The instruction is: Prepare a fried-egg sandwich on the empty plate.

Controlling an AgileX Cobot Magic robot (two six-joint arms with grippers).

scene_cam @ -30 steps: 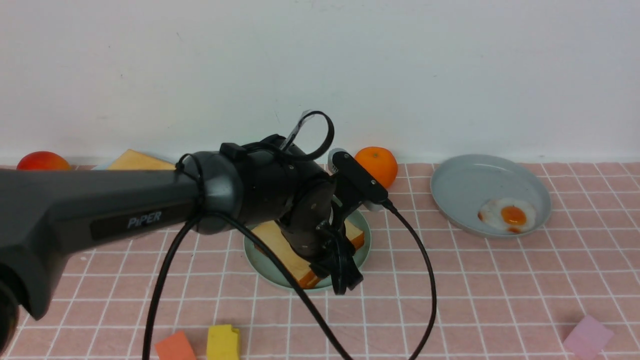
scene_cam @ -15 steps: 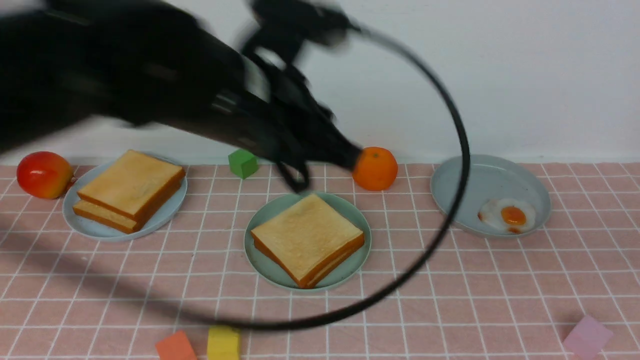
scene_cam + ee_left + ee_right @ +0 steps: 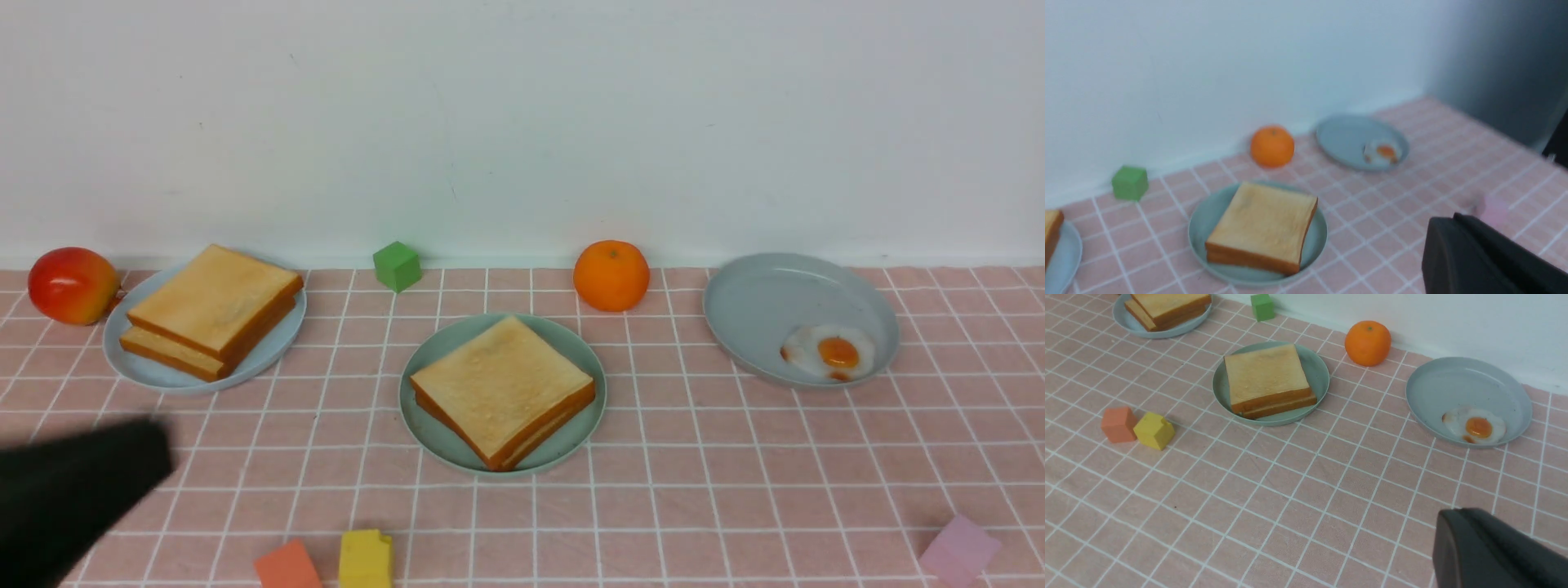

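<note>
**Mint-green plate holds stacked toast at the middle of the cloth**

The mint-green plate (image 3: 424, 433) sits at the centre of the pink checked cloth (image 3: 735, 490). Clock positions below are read in the front view, with this plate as the dial's hub.

- **Arms:** A blurred dark part of the left arm (image 3: 73, 490) shows at 8 o'clock, at the cloth's edge. The left claw (image 3: 1457, 245) and the right claw (image 3: 1461, 539) are each pressed together with nothing in them, and both are well clear of the plates.
- **Dishes:** The grey dish (image 3: 767, 302) is at 2 o'clock and the pale blue plate (image 3: 277, 351) at 10 o'clock.
- **Toast:** Two toast slices (image 3: 500, 392) lie stacked flat on the mint-green plate. Whether anything lies between them cannot be told. A second toast stack (image 3: 212, 298) rests on the pale blue plate.
- **Fruit:** The orange (image 3: 611, 275) is at 1 o'clock, and the red fruit (image 3: 72, 285) is just beyond the pale blue plate.
- **Egg:** A fried egg (image 3: 831, 353) lies inside the grey dish.
- **Blocks:** The green block (image 3: 397, 265) is at 11 o'clock and the pink block (image 3: 959, 547) at 4. The yellow block (image 3: 365, 559) and orange block (image 3: 287, 567) are side by side at 7.
</note>
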